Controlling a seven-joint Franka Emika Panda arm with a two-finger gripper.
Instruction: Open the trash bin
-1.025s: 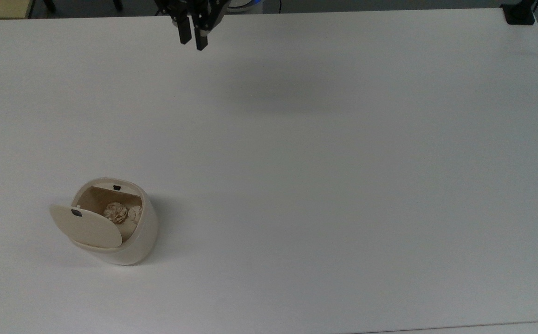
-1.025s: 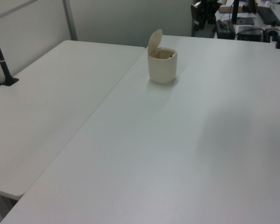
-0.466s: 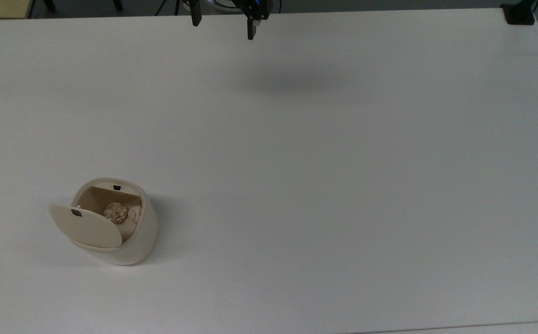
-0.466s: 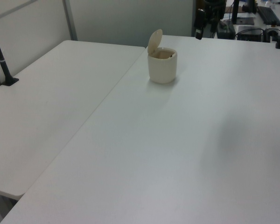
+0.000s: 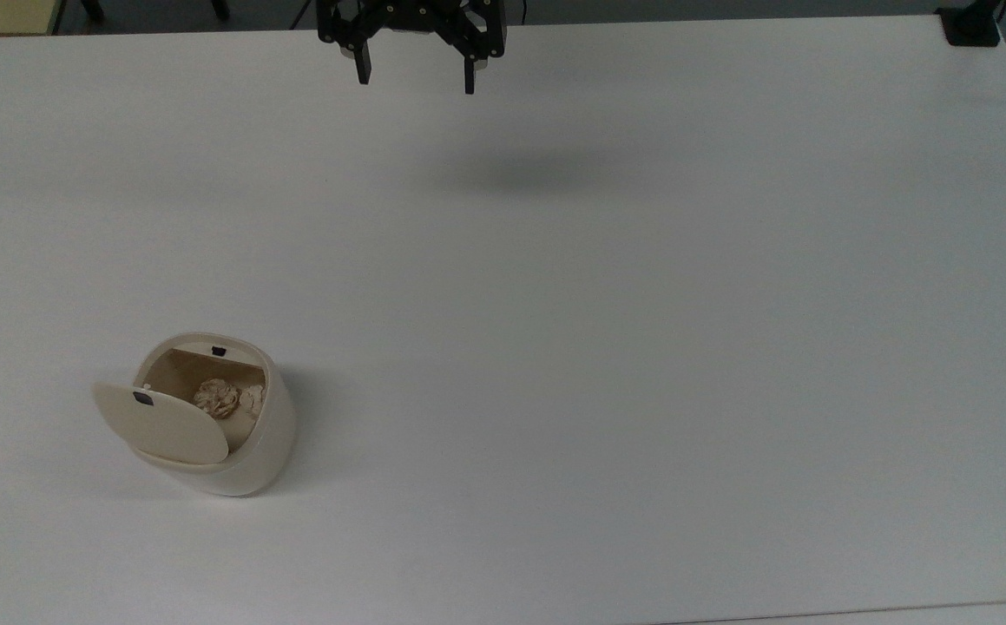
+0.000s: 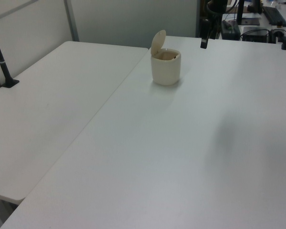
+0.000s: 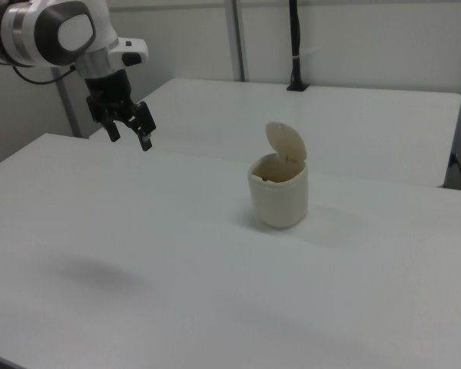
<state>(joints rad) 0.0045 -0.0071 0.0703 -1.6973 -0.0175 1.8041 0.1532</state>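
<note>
The cream-white trash bin (image 5: 246,451) stands at the lower left of the top view with its lid (image 5: 164,427) swung up and crumpled paper (image 5: 218,398) showing inside. The bin (image 6: 166,69) sits at the table's far middle in the left view, lid (image 6: 157,42) raised. In the right view the bin (image 7: 279,194) is at centre, lid (image 7: 286,143) upright. My gripper (image 5: 416,80) hangs open over the table's top edge in the top view, far from the bin, nothing between its fingers. The gripper (image 7: 131,135) is high at the right view's left.
The white table (image 5: 607,347) stretches wide around the bin. A second white table (image 6: 52,114) adjoins it on the left view's left. A black clamp post (image 5: 971,24) sits at the top view's upper right corner; another post (image 6: 1,59) stands on the second table.
The gripper's fingers have spread from close together to wide apart, and it has shifted a little to the top view's right. The bin and its raised lid have not moved.
</note>
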